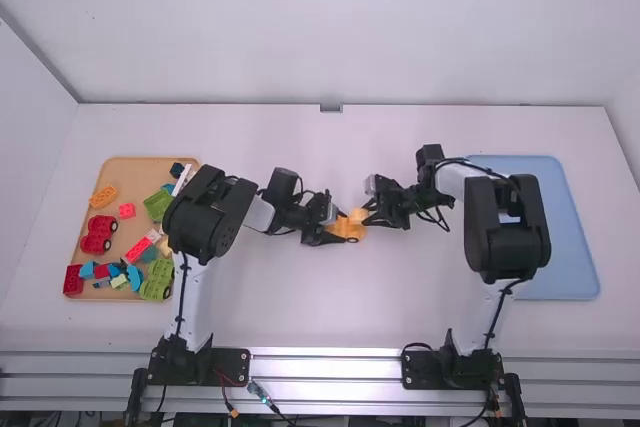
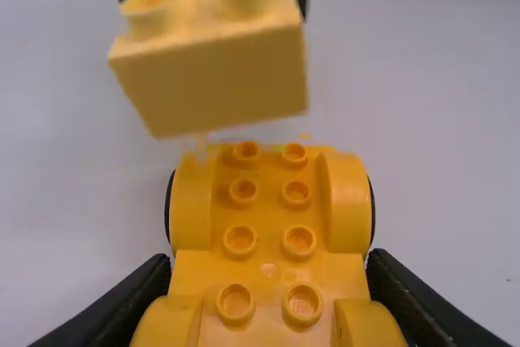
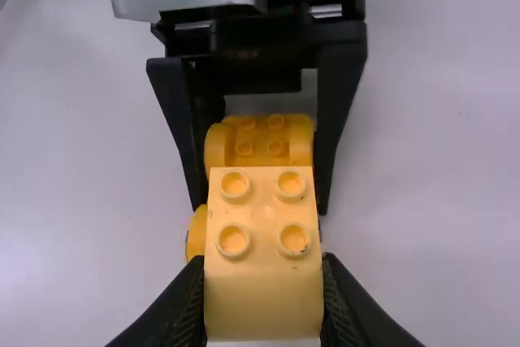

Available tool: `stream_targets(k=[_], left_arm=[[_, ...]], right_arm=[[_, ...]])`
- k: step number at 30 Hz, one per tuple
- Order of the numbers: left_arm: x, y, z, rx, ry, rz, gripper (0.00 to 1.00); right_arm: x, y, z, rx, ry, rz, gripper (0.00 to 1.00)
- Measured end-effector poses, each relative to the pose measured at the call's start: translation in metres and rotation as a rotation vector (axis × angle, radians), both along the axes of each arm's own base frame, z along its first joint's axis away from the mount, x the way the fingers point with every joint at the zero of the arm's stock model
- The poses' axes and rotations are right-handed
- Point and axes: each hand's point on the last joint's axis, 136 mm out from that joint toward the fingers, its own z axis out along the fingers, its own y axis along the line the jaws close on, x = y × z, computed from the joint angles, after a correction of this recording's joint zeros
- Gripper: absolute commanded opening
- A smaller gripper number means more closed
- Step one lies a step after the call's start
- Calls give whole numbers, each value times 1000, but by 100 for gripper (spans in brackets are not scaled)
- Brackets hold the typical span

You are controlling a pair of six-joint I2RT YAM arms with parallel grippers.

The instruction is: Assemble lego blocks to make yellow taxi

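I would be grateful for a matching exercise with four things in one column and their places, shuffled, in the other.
1. Yellow block
2. Wheeled base
3. Blue tray
4. Tan tray

A. On the left of the table, under loose blocks
B. In the left gripper
C. On the right, partly hidden by the right arm
D. In the right gripper

Pairs: 1-D, 2-B, 3-C, 4-A

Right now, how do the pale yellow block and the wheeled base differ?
The block is paler yellow; the base is a deeper orange-yellow. The block is boxy with four studs; the base has rounded wheel arches and more studs. The right gripper holds the block, the left gripper the base. Both are studded and gripped.
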Motion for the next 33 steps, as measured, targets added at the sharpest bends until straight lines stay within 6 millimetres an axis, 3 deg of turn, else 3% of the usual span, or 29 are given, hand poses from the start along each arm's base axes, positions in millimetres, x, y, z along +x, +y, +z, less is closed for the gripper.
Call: stream_targets(k=[5, 12, 17, 20, 23, 33], left_arm=[[8, 0, 1, 8, 6, 40, 42], [17, 0, 1, 18, 31, 92, 43], [14, 0, 1, 17, 43, 74, 32], [5, -1, 0, 13, 46, 29, 33], [-1, 0, -1, 9, 37, -5, 40], [3, -2, 1, 6, 22, 16, 40]], right_arm=[[1, 6, -8, 2, -27, -7, 11], [0, 3, -21, -21, -24, -40, 11], [4, 3, -22, -20, -50, -44, 11], [5, 3, -22, -20, -54, -46, 11], [6, 4, -23, -24, -52, -51, 11], [6, 11, -27, -56, -54, -45, 6]])
